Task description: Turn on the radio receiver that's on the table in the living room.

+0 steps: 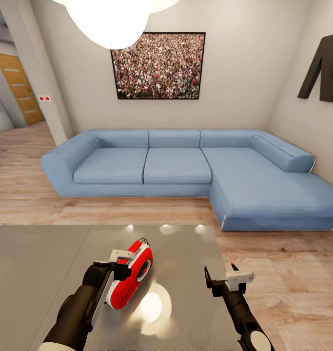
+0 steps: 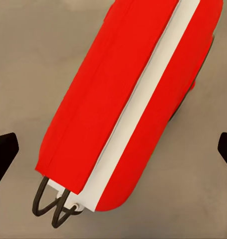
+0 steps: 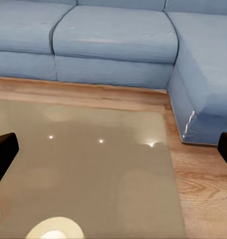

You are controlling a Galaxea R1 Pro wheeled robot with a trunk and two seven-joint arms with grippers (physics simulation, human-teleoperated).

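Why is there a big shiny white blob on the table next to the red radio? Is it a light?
In the head view the blob is glare: the glossy table mirrors the round white lamp overhead, beside the radio receiver. In the right wrist view the same tabletop shows small bright sparkles and a pale glow at its near edge. In the left wrist view the radio looks sharp, with no glare on it.

The table (image 1: 34, 263) has broad bare glossy top on both sides of the radio receiver (image 1: 134, 274) — the one thing standing on it. The left gripper (image 1: 118, 263) sits right at the radio, its fingers (image 2: 3, 154) spread wide either side of the body, gaps showing on both sides. The right gripper (image 1: 225, 279) hovers well apart to the radio's right, over bare table — nothing between them. The sofa (image 1: 186, 165) lies beyond a strip of floor (image 1: 137, 212).
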